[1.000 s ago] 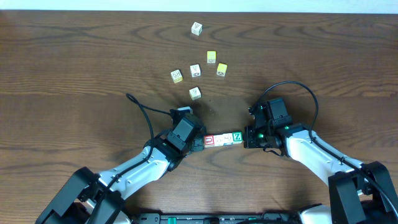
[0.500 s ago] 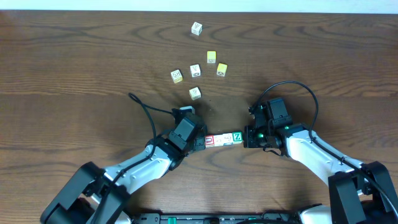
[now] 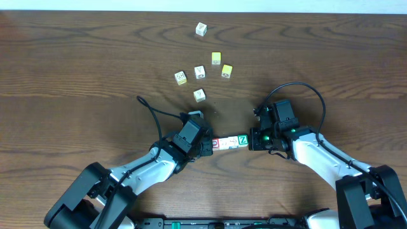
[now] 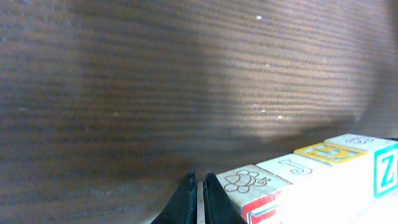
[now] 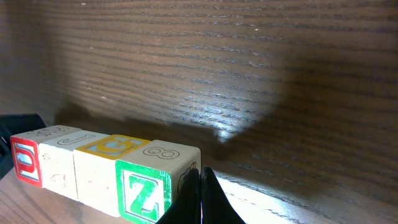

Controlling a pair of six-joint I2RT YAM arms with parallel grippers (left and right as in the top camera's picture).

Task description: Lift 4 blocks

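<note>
Four blocks (image 3: 229,142) in tight row near tabletop (image 3: 76,76) near edge, centre. Left tool (image 3: 206,145) closed, empty, tip against red end. Right tool (image 3: 252,140) closed, empty, tip against green Z end.

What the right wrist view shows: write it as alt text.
A row of four blocks, end to end, red face at left, green Z nearest, with the shut right gripper against the Z end. Dark wooden table behind.
</note>
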